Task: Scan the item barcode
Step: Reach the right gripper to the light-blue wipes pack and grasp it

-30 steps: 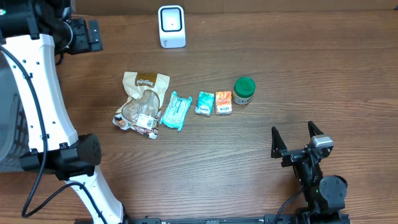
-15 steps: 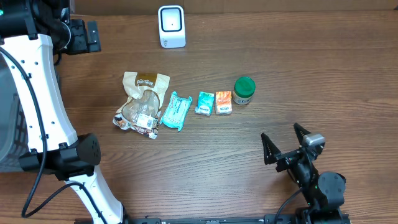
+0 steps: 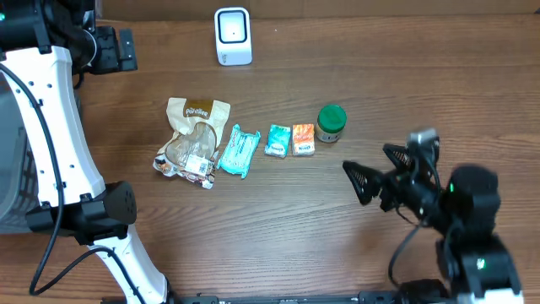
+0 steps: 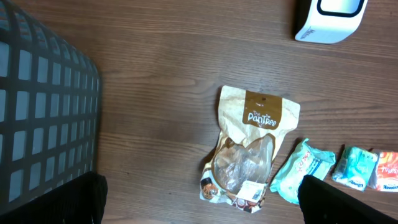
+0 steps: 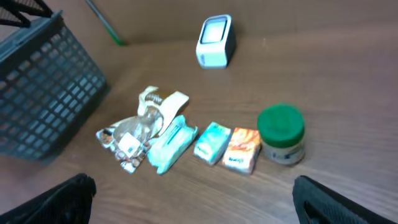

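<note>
A row of items lies mid-table: a tan snack bag (image 3: pixel 196 135), a teal packet (image 3: pixel 239 150), a small teal pack (image 3: pixel 278 140), an orange pack (image 3: pixel 304 139) and a green-lidded jar (image 3: pixel 331 122). The white barcode scanner (image 3: pixel 233 35) stands at the far edge. My right gripper (image 3: pixel 378 169) hovers open and empty right of the row, below the jar (image 5: pixel 282 134). High over the far left corner, my left gripper (image 3: pixel 126 48) is open and empty. Its wrist view looks down on the snack bag (image 4: pixel 252 149) and the scanner (image 4: pixel 329 18).
A dark mesh basket (image 4: pixel 43 112) stands at the table's left side, also seen in the right wrist view as the basket (image 5: pixel 43 93). A green-handled stick (image 5: pixel 106 25) lies at the far left beyond it.
My right gripper has lifted from the near edge and swung left and farther in, toward the row of items. The left arm and the items have not moved.
</note>
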{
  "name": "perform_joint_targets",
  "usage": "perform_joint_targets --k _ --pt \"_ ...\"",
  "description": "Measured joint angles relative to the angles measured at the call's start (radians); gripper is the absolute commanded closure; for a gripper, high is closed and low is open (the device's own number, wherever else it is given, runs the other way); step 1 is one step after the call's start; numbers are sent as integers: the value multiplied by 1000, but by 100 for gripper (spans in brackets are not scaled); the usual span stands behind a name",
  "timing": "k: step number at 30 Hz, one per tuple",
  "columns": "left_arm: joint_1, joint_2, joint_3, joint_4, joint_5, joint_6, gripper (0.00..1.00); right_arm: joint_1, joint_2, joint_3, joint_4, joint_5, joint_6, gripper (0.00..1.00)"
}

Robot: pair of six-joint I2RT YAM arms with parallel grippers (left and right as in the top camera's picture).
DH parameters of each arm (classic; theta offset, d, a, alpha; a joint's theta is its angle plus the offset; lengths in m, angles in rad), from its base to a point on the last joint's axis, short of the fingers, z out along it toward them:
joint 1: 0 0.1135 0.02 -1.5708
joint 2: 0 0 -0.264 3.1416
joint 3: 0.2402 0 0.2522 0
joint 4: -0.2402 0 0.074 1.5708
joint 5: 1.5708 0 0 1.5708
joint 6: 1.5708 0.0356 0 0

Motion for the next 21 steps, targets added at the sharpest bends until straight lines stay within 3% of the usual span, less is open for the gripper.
perform_joint_targets --k 10,15,21 --pt "0 0 0 0 0 0 0 193 505 405 -231 -17 3 0" --pt "0 0 0 0 0 0 0 339 720 550 -228 -18 3 0" --pt "0 0 0 0 0 0 0 452 865 569 -122 -39 52 0"
